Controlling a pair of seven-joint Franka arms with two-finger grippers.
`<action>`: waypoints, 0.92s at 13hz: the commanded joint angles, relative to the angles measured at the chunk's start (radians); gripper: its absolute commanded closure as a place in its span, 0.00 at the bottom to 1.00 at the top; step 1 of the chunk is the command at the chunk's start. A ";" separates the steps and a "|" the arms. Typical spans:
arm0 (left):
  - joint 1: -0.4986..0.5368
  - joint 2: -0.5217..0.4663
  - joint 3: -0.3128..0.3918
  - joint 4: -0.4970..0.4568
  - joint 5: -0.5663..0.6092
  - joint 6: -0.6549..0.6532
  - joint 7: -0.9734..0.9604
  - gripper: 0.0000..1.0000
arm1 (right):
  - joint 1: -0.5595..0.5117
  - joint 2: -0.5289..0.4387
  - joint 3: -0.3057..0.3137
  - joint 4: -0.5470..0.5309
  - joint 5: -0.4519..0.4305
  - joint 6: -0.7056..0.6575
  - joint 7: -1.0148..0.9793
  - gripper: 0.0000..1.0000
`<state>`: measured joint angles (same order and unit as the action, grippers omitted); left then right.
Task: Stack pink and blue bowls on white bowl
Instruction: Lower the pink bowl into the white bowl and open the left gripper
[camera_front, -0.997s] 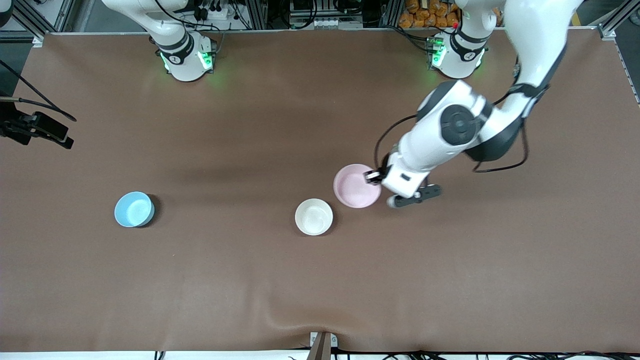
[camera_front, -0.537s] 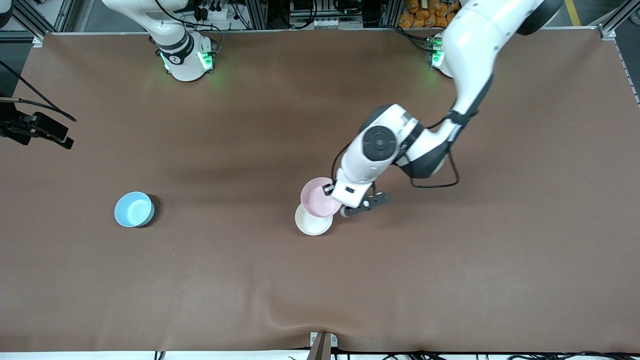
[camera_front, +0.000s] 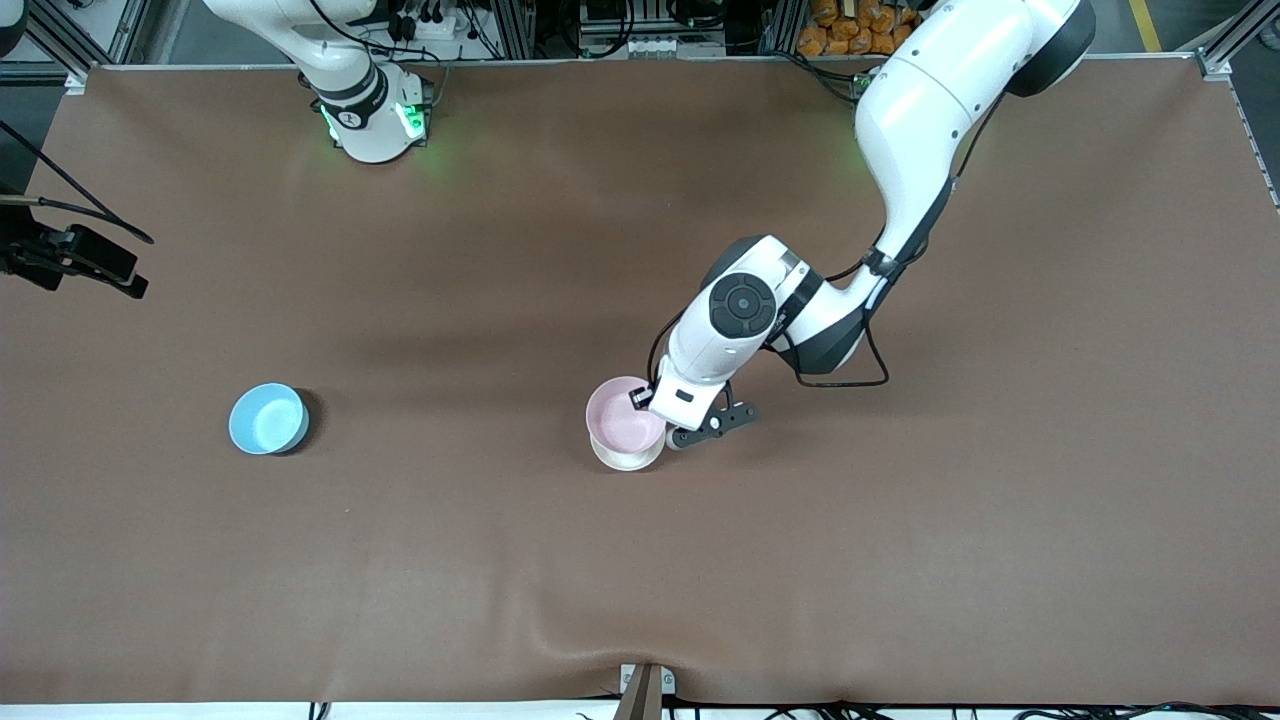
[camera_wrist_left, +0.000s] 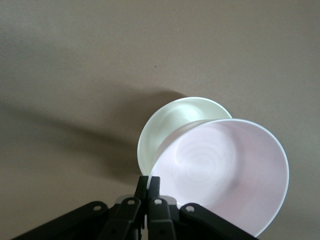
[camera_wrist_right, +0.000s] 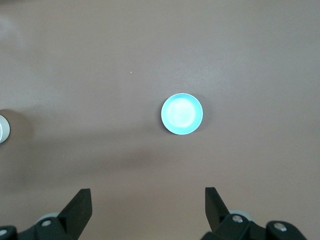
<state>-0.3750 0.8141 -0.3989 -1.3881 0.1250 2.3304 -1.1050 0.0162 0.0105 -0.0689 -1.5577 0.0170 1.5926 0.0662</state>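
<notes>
Misalignment is the main risk: the pink bowl (camera_front: 622, 417), pinched at its rim by the clenched fingers (camera_wrist_left: 148, 192) of the left gripper (camera_front: 648, 402), is held tilted over the white bowl (camera_front: 628, 458), not centred. If released so, it could be seated crooked or the white bowl pushed away. The blue bowl (camera_front: 267, 419) is left on the tabletop (camera_front: 640, 580) toward the right arm's end, under the right gripper (camera_wrist_right: 148, 210), whose fingers are spread wide and empty.

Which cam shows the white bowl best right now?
Left wrist view: the white bowl shows much of its inside past the pink bowl held in the left gripper. Front view gives only a sliver of rim. Right wrist view: none clearly.
</notes>
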 joint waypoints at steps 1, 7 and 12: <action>-0.022 0.063 0.003 0.043 0.013 0.056 0.002 1.00 | 0.010 0.002 -0.002 0.001 0.009 0.004 0.009 0.00; -0.019 0.082 0.034 0.040 0.016 0.064 0.043 1.00 | 0.004 0.008 -0.002 -0.001 0.009 -0.002 0.007 0.00; -0.045 0.035 0.074 0.029 0.028 -0.010 -0.004 0.00 | 0.034 0.019 -0.002 -0.001 0.009 -0.006 0.010 0.00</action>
<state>-0.3987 0.8816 -0.3556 -1.3793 0.1306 2.3860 -1.0815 0.0254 0.0277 -0.0663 -1.5620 0.0172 1.5918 0.0662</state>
